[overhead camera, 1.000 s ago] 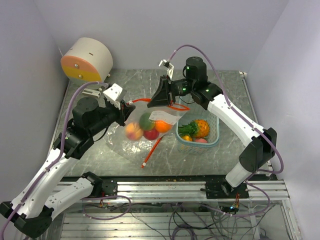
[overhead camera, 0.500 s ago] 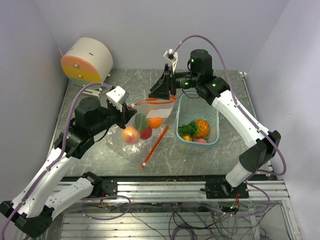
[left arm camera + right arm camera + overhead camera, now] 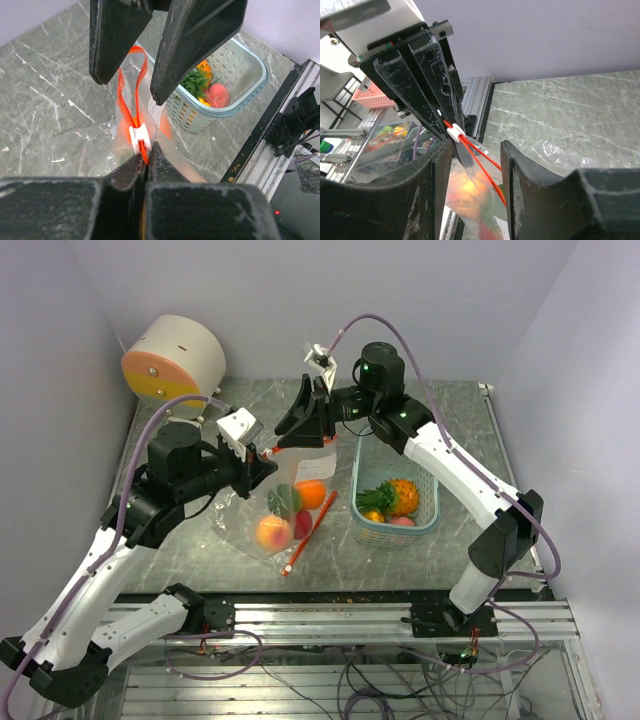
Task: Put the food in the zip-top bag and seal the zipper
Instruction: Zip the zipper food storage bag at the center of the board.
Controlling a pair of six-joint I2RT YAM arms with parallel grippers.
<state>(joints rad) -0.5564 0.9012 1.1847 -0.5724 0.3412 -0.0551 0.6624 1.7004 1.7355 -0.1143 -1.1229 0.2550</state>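
A clear zip-top bag (image 3: pixel 290 510) with an orange zipper hangs from my left gripper (image 3: pixel 267 458), which is shut on the zipper's end (image 3: pixel 145 156) just behind the white slider (image 3: pixel 138 138). Inside the bag are a peach (image 3: pixel 273 533), an orange (image 3: pixel 311 494), a green piece (image 3: pixel 283 500) and a red piece (image 3: pixel 301 526). My right gripper (image 3: pixel 284 436) is open. Its fingers (image 3: pixel 440 190) straddle the zipper close to the slider (image 3: pixel 454 133) without pinching it. More food (image 3: pixel 398 497) lies in the teal basket (image 3: pixel 432 508).
The teal basket stands right of the bag and also shows in the left wrist view (image 3: pixel 250 90). A thin orange strip (image 3: pixel 308 535) lies on the marble table (image 3: pixel 180 560). A cream and orange cylinder (image 3: pixel 175 360) sits at the back left. The metal rail (image 3: pixel 400 615) runs along the near edge.
My right gripper has moved left along the bag's top toward my left gripper and now stands open. The bag's mouth has narrowed, and the bag with its food hangs lower.
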